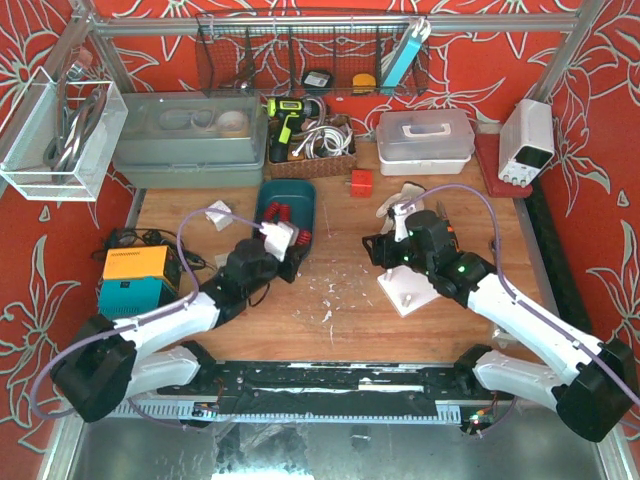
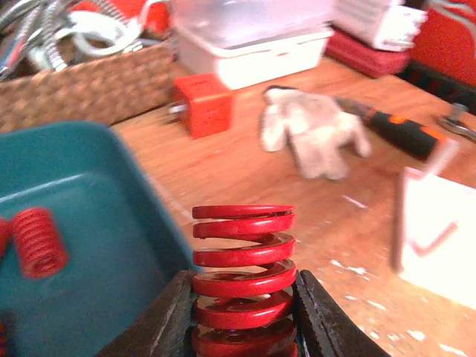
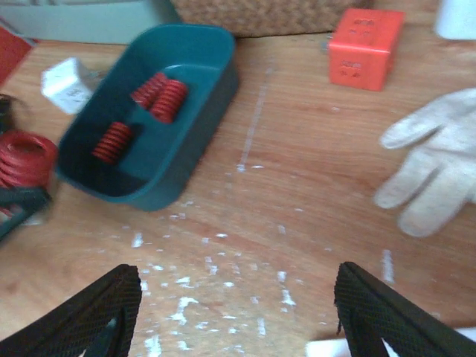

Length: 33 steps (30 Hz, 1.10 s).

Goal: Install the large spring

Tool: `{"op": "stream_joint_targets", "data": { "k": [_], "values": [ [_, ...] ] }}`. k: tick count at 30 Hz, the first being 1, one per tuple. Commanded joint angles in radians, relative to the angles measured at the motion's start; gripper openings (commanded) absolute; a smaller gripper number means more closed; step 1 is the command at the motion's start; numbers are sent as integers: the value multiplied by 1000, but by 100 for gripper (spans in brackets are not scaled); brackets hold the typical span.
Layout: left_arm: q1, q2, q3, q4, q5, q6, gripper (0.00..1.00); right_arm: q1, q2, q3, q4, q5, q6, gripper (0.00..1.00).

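The large red spring (image 2: 244,256) stands upright between the jaws of my left gripper (image 2: 244,316), which is shut on its lower coils. In the top view that gripper (image 1: 290,246) hangs at the near right corner of the teal tray (image 1: 311,200), with the large spring (image 1: 301,238) at its tip. Smaller red springs (image 3: 160,95) lie inside the tray (image 3: 212,97). My right gripper (image 3: 238,312) is open over bare wood, nothing between its fingers. A white base plate (image 1: 405,292) with a thin upright peg lies below the right gripper (image 1: 372,250).
An orange cube (image 1: 361,182) and a white glove (image 3: 435,160) lie behind the right gripper. A screwdriver (image 2: 398,128) rests beyond the glove. A wicker basket (image 1: 310,160), grey and white boxes line the back. An orange-teal device (image 1: 135,278) sits at the left.
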Motion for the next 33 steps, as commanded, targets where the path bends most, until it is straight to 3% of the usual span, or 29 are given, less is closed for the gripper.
{"op": "stream_joint_targets", "data": {
  "k": [1,7,21,30,33],
  "values": [
    [-83,-71,-95,282,28,178,5,6,31,93,-17,-218,11,70],
    [-148,-109,-160,372,102,237,3,42,109,162,-10,-412,15,65],
    [-232,-136,-200,426,160,355,0,133,231,210,12,-523,20,66],
    [-243,-168,-217,444,154,372,1,149,258,195,48,-558,35,39],
    [-243,-162,-216,443,100,358,8,148,257,183,57,-565,37,19]
  ]
}}
